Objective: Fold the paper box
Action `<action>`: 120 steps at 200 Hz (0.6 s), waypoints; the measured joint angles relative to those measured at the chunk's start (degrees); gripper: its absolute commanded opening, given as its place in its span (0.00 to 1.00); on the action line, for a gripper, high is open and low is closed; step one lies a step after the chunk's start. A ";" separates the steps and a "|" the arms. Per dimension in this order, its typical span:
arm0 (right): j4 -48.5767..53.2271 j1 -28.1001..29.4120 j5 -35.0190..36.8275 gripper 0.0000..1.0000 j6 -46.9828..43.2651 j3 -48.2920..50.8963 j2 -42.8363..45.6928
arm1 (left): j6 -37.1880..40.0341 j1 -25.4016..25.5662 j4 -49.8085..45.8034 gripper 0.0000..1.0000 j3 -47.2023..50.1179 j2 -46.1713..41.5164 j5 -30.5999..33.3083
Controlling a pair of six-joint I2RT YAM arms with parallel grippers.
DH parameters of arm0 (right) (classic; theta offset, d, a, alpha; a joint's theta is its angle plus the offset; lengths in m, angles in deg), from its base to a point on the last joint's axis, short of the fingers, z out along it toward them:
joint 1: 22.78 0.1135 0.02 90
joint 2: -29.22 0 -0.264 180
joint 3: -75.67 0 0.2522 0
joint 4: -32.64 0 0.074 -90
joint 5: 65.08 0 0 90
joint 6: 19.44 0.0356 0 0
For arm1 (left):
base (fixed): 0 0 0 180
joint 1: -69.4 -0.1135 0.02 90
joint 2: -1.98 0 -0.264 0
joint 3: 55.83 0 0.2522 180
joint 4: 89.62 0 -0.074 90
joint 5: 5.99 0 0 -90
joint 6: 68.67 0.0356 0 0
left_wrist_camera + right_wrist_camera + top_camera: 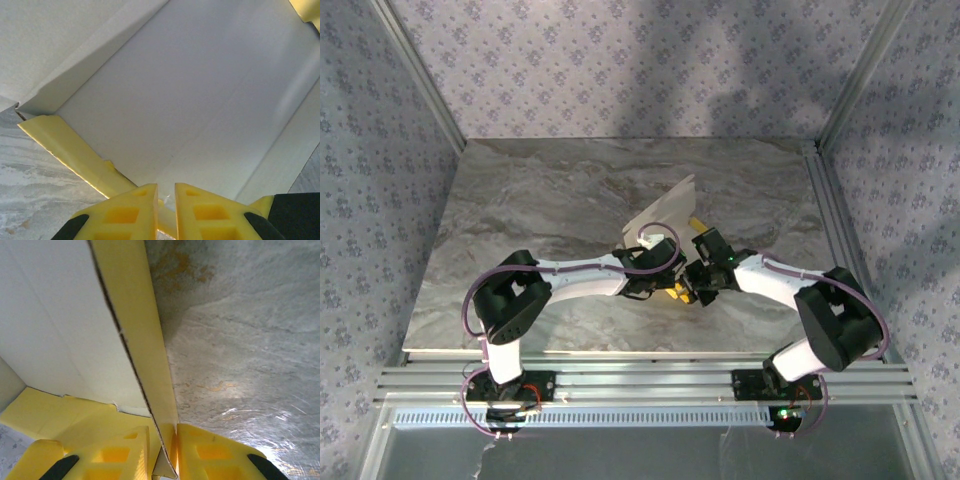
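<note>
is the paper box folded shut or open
Open, only part-folded: the paper box has walls raised around a bare white inside, the right gripper pinching one wall.

Between left jaws: narrow gap, and a yellow flap of the box runs into it.
Ahead of left jaws: white box floor lies flat in front, with folded walls on either side.
Left of left jaws: bare worktop beyond the flap.
Between right jaws: box edge fills the gap.
Ahead-left of right jaws: upright yellow wall, with the flat white box floor beyond it.
Right of right jaws: open worktop, free.
Between the two pairs of jaws: close together, little room.
</note>
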 measured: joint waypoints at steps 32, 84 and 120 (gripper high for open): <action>0.04 0.22 -0.07 0.23 0.90 -0.33 -0.11 | 0.02 0.00 0.24 0.15 0.04 0.04 0.17; 0.22 0.22 -0.42 0.23 2.34 -0.55 -0.28 | 0.02 0.00 0.50 0.15 0.04 0.13 0.22; 0.26 0.37 -0.50 0.22 3.19 -0.76 -0.55 | 0.02 0.00 0.72 0.14 0.09 0.13 0.22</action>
